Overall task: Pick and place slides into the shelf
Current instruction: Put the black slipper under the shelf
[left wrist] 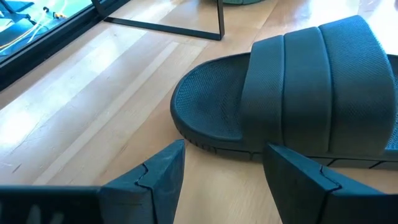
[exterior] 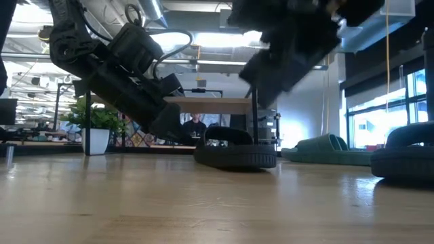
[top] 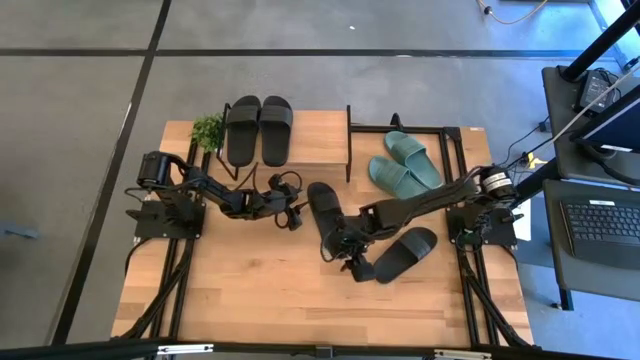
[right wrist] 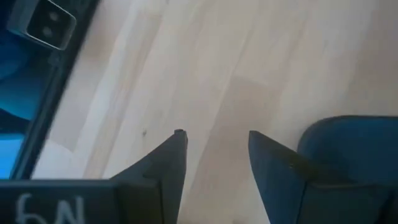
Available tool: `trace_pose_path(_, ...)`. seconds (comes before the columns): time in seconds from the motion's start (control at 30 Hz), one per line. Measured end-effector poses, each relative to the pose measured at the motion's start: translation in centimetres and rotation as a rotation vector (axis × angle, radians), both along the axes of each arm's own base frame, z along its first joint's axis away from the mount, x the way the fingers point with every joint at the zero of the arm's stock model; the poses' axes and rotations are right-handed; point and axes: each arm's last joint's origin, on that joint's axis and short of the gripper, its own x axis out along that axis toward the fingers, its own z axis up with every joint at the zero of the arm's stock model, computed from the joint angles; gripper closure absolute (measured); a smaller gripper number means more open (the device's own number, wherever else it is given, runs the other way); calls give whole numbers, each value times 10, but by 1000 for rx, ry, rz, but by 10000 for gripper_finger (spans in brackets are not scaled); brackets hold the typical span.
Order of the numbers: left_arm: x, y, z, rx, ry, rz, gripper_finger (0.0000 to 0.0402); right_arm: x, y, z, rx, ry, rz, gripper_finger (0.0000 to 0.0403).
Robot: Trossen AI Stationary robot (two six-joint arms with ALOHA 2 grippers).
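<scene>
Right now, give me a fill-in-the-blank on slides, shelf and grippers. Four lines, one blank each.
1. The number of black slides lying on top of the shelf is ___.
2. The pair lying on the table right of the shelf, the teal slides, counts ___ slides.
3. The left gripper faces a black slide with its fingers ___.
4. The right gripper is open and holds ___.

Missing words: two; two; open; nothing

bright even daylight | ceiling lights glare in low view | right wrist blurred
</scene>
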Motion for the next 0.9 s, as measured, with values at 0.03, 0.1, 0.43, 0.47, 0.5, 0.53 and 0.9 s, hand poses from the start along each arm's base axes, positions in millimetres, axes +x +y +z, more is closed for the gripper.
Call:
trace_pose_path(0.03, 0, 0, 0, 0, 0, 0, 198, 2, 0, -6, -2, 14, 1, 231)
trace_pose_path(0.1, 0, 0, 0, 0, 0, 0, 198, 5, 1, -21, -19, 52, 13, 231)
trace_pose_path(0.43, 0, 1, 1, 21, 7, -12, 198, 17, -5, -61, -38, 106, 27, 231)
trace_pose_path(0.47, 0, 2, 1, 33, 14, -17, 198, 18, -8, -61, -41, 91, 31, 231)
trace_pose_path(0.5, 0, 2, 1, 39, 19, -18, 198, 20, -10, -60, -40, 76, 29, 231)
trace_pose_path(0.53, 0, 4, 1, 39, 19, -14, 198, 22, -12, -60, -41, 58, 29, 231)
trace_pose_path(0.9, -2, 20, 1, 33, 15, 47, 198, 35, -44, -56, -176, -66, -59, 231)
